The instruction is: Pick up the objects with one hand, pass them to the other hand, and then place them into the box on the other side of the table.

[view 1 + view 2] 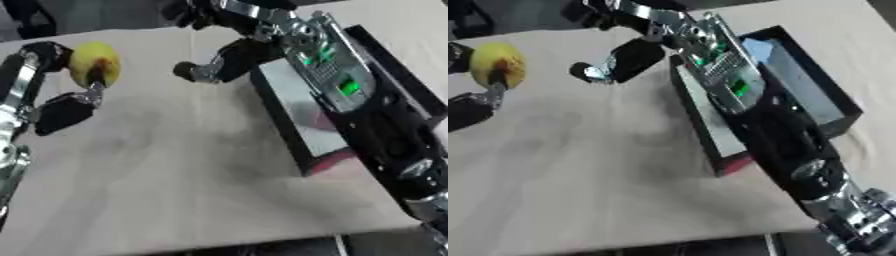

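**Yellow fruit held aloft at the left, box waiting at the right**

Here, a yellow round fruit (93, 62), perhaps a lemon or a small apple with a reddish-brown patch, sits at about ten o'clock in the left eye view. It is pinched by the left robot hand (66, 75): dark fingers (98, 75) curl across its front while other parts of that hand press on it from the left. The fruit appears lifted above the pale bench (192, 190) rather than resting on it, though this cannot be settled for certain.

Toward twelve o'clock, the right robot hand (217, 62) reaches in from the lower right, well apart from the fruit. Its fingers look partly curled and hold nothing.

Behind it runs the right arm (737, 90), silver and black with a green light, crossing diagonally over the black box (833, 107). The box lies on the bench at about three o'clock, open at the top, its pale floor showing a faint reddish shape that cannot be made out.
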You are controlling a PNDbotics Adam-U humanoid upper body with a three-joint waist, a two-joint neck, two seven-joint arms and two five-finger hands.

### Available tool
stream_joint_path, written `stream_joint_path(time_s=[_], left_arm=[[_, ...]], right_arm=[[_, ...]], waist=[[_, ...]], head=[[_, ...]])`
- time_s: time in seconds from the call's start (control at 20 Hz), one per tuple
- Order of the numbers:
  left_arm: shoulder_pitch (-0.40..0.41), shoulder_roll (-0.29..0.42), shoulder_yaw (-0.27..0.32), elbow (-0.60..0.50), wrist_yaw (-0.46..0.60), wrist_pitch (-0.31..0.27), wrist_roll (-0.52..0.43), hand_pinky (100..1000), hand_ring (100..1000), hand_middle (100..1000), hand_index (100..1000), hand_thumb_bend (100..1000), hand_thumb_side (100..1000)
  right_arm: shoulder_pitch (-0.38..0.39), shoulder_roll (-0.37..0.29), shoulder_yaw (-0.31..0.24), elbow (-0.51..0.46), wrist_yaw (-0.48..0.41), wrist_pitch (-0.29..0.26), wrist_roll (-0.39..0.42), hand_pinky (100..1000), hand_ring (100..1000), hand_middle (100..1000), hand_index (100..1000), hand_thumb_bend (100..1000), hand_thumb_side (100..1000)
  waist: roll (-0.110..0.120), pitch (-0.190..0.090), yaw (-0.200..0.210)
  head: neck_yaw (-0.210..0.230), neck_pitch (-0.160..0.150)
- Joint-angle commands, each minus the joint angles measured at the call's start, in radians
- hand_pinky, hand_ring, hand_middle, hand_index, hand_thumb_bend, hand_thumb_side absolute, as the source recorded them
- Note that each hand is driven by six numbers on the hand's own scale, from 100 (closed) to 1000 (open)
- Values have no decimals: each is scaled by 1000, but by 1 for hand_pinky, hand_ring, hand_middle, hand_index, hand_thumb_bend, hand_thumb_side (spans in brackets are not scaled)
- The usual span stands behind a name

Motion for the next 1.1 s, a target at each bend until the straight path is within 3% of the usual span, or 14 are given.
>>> stream_joint_path(time_s=[0.05,0.55,1.1], left_arm=[[-13,8,0,-38,-13,-21,13,852,715,623,586,100,182],[-18,1,-14,-45,-34,-66,10,852,716,623,587,100,181],[-30,-9,-42,-54,-71,-132,1,849,721,626,587,100,155]], right_arm=[[-33,21,6,15,23,-4,2,921,898,865,877,357,207],[-54,57,20,51,42,-12,3,920,898,865,877,357,211],[-91,109,36,90,41,19,6,920,894,862,874,303,204]], waist=[[-14,-18,5],[-17,-16,10],[-23,-13,26]], head=[[-9,-12],[-33,-9],[-61,-8]])
